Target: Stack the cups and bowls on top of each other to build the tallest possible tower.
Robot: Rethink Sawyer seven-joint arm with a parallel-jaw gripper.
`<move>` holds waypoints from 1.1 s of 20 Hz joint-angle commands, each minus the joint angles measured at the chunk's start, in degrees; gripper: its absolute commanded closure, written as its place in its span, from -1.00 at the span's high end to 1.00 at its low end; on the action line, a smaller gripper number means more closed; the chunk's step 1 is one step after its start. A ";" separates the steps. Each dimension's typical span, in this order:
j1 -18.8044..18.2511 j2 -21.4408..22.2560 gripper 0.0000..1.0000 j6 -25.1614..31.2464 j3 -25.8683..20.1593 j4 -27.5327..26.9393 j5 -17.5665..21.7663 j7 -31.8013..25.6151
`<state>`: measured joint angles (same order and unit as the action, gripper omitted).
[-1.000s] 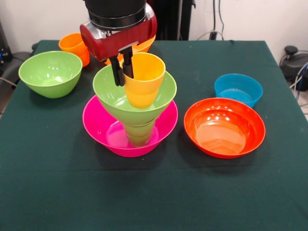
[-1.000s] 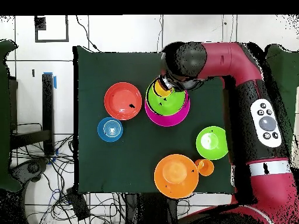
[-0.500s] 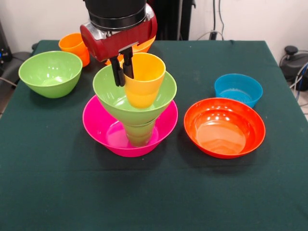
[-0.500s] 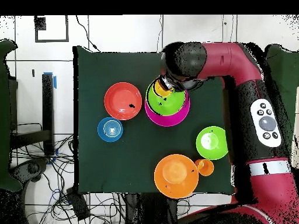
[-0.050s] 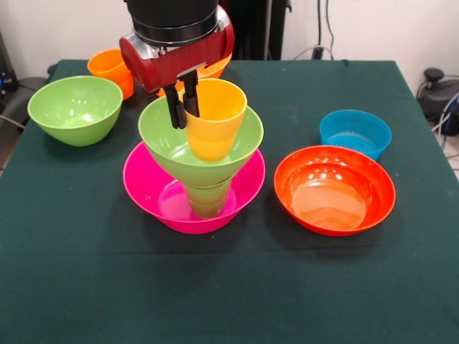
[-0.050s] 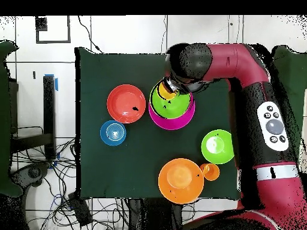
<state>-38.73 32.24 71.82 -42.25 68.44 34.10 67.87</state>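
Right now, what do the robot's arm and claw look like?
The arm is thick and rounded, glossy red with black joint sections. The overhead view shows a grey oval button panel on its upper side and a white band nearer the base. The wrist ends in a black cylinder above a red housing, carrying the claw with two slim black fingers.

Front view: big glossy pink plastic bowl [image 5: 147, 188] sits mid-table, holding an upright green plastic cup [image 5: 209, 198], then a light green flared bowl [image 5: 163, 136], then a yellow-orange tumbler [image 5: 213, 122] on top. Red-orange bowl [image 5: 334, 189] right of it, small translucent blue bowl [image 5: 355, 132] behind that. Second light green bowl [image 5: 75, 109] far left, small orange cup [image 5: 111, 69] behind it.
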 commanded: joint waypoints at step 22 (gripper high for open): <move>1.14 -3.51 1.00 -2.92 2.94 0.41 3.71 -6.11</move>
<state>-38.73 32.18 71.82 -42.25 68.44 34.09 67.87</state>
